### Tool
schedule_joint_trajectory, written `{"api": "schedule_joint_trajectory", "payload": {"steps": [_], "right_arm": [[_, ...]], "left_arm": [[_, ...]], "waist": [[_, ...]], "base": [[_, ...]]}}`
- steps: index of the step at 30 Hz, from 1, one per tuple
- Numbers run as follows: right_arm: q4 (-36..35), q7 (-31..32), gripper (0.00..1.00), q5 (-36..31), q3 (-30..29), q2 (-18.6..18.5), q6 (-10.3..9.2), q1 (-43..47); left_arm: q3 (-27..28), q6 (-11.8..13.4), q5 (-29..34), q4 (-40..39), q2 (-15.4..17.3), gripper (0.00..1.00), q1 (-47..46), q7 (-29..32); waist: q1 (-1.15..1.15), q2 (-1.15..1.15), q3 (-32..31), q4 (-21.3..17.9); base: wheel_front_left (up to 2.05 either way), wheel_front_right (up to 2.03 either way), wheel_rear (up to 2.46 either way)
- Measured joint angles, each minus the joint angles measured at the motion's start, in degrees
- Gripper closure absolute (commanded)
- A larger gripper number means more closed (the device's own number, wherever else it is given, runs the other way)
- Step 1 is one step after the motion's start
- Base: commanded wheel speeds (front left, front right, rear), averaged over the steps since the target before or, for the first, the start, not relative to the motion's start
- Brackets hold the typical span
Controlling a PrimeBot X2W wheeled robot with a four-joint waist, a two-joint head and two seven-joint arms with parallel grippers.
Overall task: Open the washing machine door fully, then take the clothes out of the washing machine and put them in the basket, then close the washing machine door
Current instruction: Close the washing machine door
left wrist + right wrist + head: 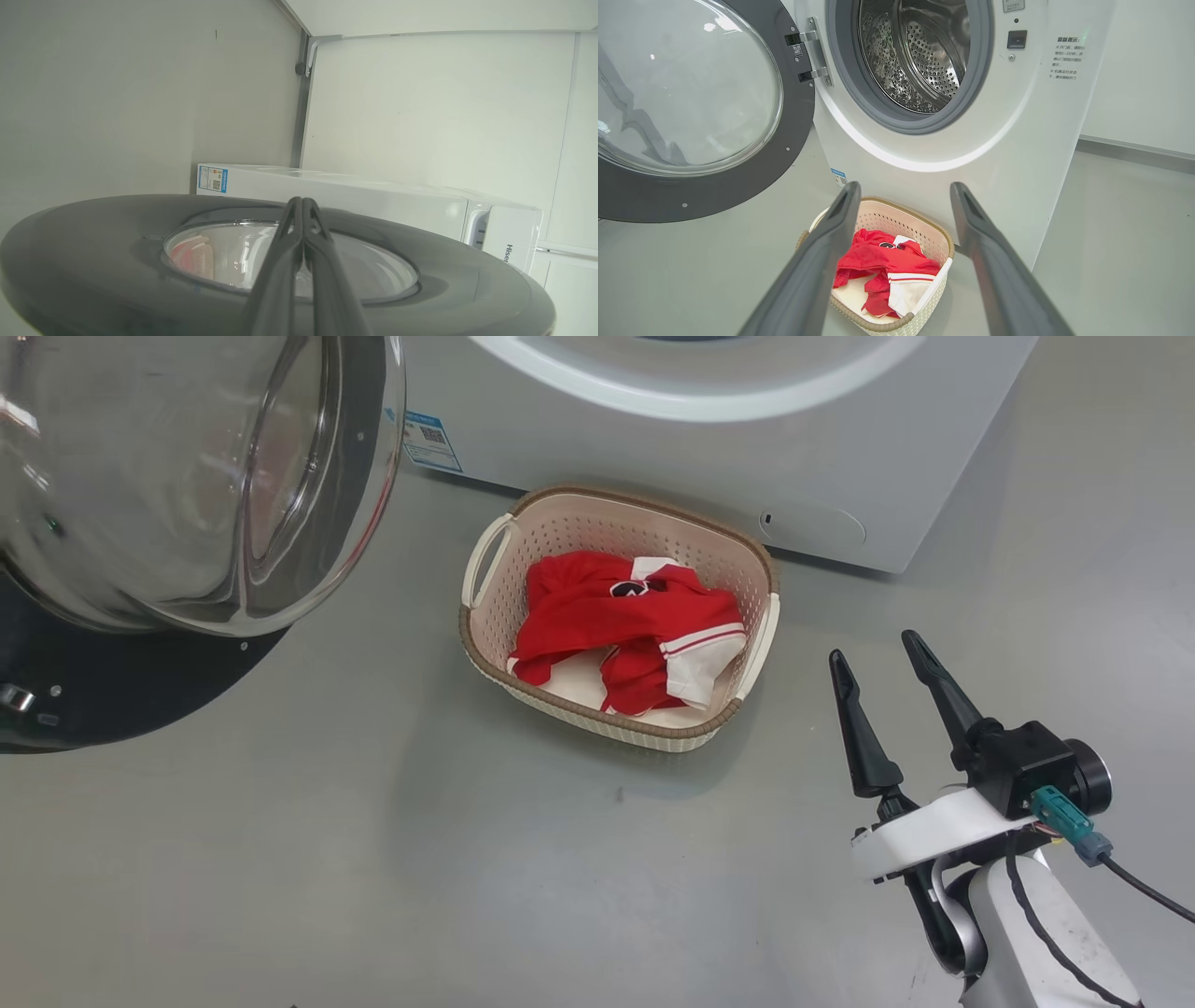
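Note:
The washing machine door stands swung open at the upper left, its glass bowl bulging toward me. In the right wrist view the door hangs on its hinges left of the washing machine, whose drum mouth shows bare speckled metal. The red clothes lie inside the cream basket on the floor before the machine. My right gripper hovers open to the right of the basket, nothing between its fingers. My left gripper is shut and empty, pointing across the door's black outer face.
Grey floor spreads around the basket and toward me. The machine's white front stands just behind the basket. White wall panels rise behind the machine, with a skirting strip to its right.

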Motion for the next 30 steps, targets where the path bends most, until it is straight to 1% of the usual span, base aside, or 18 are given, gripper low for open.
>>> {"api": "schedule_joint_trajectory", "payload": {"steps": [5,8,13,20,21,26,30], "right_arm": [[0.49,0.00,0.00,0.31,-0.10,0.08,0.00,0.01],[0.74,-0.01,0.00,0.43,-0.22,0.16,0.00,0.02],[0.97,-0.07,0.00,0.52,-0.42,0.33,0.00,0.12],[1.15,-0.08,0.00,0.93,-0.37,0.59,0.00,0.22],[1.15,-0.08,0.00,0.93,-0.37,0.59,0.00,0.22],[1.77,-0.09,0.00,0.94,-0.03,0.76,0.00,1.25],[1.82,-0.09,0.00,0.99,0.07,1.03,0.00,1.26]], "left_arm": [[-0.41,-0.63,-0.27,0.69,-1.40,1.00,0.23,3.11],[-1.46,-1.87,-0.37,0.82,-2.37,1.00,0.83,5.16],[-2.26,-3.22,-0.73,1.04,-3.59,1.00,2.04,8.86],[-3.31,-5.68,-3.15,0.80,-5.53,1.00,3.71,15.43],[-3.31,-5.68,-3.15,0.80,-5.53,1.00,3.71,15.43],[-3.18,-7.13,-4.21,0.27,-7.71,1.00,5.28,18.50],[-2.80,-7.68,-5.43,-0.46,-9.32,1.00,6.16,20.94]], "waist": [[0.00,0.00,-1.08,0.22],[0.00,0.00,-1.78,0.39],[0.00,0.00,-2.93,0.79],[0.00,0.00,-4.29,1.46],[0.00,0.00,-4.29,1.46],[0.00,0.00,-5.30,1.75],[0.00,0.00,-6.04,1.75]], "base": [[0.00,0.00,0.00],[0.00,0.00,0.00],[0.00,0.00,0.00],[0.00,0.00,0.00],[0.00,0.00,0.00],[0.00,0.00,0.00],[0.00,0.00,0.00]]}}
